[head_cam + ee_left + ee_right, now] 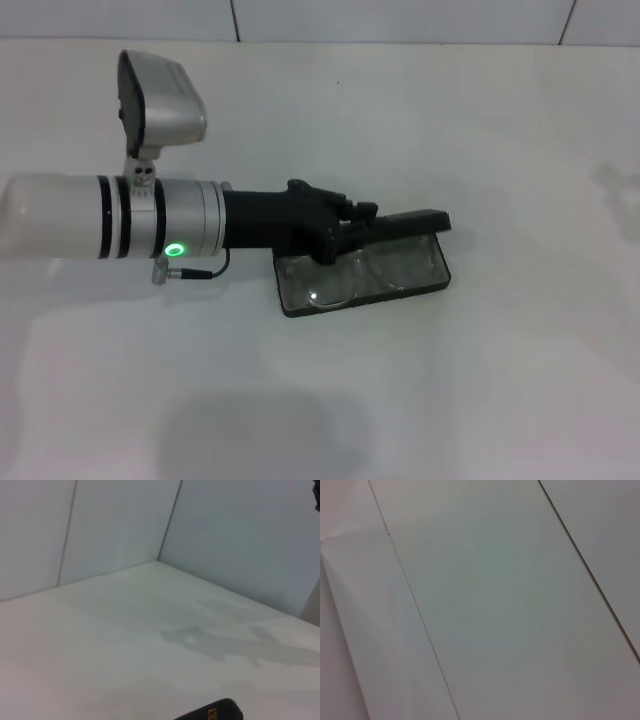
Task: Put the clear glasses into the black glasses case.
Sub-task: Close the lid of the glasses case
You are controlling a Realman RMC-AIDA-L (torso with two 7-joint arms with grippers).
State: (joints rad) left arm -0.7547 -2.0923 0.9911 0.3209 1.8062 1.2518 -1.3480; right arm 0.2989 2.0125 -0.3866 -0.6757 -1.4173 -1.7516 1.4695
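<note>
In the head view the black glasses case (292, 303) lies open near the table's middle. The clear glasses (375, 274) rest inside its tray, lenses faintly glinting. The case lid (415, 221) stands up along the far side and shows as a narrow dark bar. My left gripper (345, 228) reaches in from the left, low over the middle of the tray's far side and right against the lid. Its dark fingers merge with the case. A corner of the lid (215, 713) with orange lettering shows in the left wrist view. My right gripper is out of view.
The white table (480, 390) spreads around the case, with white wall panels (400, 20) at the back. The right wrist view shows only white panels (485, 600).
</note>
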